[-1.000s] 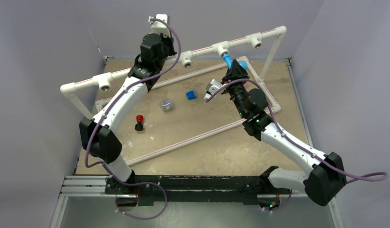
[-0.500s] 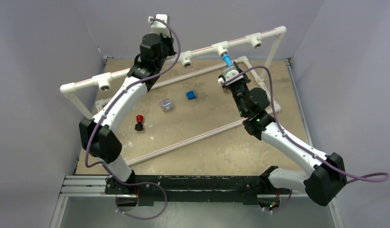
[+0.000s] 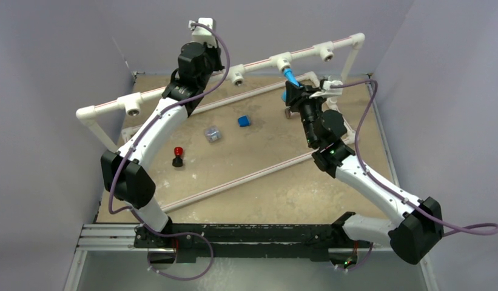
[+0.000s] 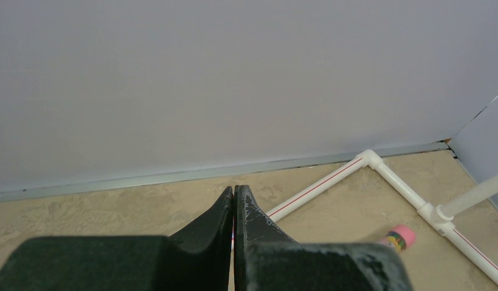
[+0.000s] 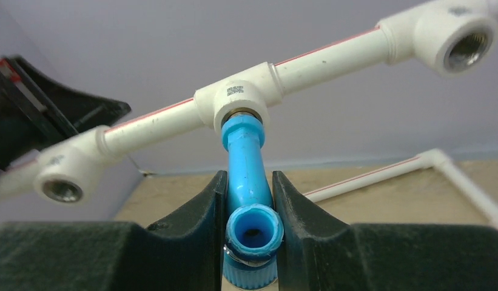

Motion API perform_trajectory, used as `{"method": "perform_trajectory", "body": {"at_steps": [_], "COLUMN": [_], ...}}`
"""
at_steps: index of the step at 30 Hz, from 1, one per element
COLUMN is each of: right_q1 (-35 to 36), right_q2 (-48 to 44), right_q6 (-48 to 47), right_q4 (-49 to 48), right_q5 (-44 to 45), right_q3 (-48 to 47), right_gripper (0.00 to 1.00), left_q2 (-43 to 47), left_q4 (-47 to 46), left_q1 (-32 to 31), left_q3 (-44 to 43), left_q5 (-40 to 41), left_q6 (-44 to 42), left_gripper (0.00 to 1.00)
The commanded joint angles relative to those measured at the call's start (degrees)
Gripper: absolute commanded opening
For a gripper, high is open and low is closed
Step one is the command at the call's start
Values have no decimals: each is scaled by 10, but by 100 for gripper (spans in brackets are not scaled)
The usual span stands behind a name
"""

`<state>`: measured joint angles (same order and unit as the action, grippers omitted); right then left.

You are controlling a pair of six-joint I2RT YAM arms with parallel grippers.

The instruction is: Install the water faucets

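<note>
Light-blue plastic is filling the narrow gap of the right gripper (image 5: 248, 182), whose jaws are clamping the faucet (image 5: 245, 151) by its spout while its top end is sitting in the tee fitting (image 5: 239, 97) on the white pipe rail (image 5: 331, 53). The left gripper (image 4: 234, 203) is hanging fully closed on nothing, up near the rail. One faucet is looking nearly fitted, perhaps needing tightening, while three other sockets (image 3: 132, 108) are standing empty.

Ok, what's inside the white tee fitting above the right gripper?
The end of the light-blue faucet sits in the socket of the white tee fitting; the right gripper is shut on the faucet. How far in it goes is hidden by the socket.
</note>
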<state>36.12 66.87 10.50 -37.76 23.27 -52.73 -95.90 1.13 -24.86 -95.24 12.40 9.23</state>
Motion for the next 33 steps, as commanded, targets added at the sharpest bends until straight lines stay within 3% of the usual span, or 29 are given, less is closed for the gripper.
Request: {"method": "perform_trajectory", "body": {"at_steps": [1, 9, 18, 26, 33], "right_q1": [13, 13, 13, 13, 13], "right_q2": [-32, -49, -44, -61, -79], "right_q6": [271, 572, 814, 869, 848], "right_q4": [-65, -50, -28, -7, 40], "right_q5": [-24, -12, -59, -61, -47], "right_q3": [-24, 9, 24, 26, 30], "right_gripper": [0, 0, 0, 0, 41], "left_q2": [-11, -10, -7, -1, -1], "left_q4": [92, 94, 95, 92, 93], "left_q1": [-11, -11, -11, -11, -11], "left_q3": [30, 29, 31, 35, 36], "left_q5": [-26, -34, -44, -45, -42], "left_q6": [-7, -5, -5, -6, -5], "left_gripper": [0, 0, 0, 0, 0]}}
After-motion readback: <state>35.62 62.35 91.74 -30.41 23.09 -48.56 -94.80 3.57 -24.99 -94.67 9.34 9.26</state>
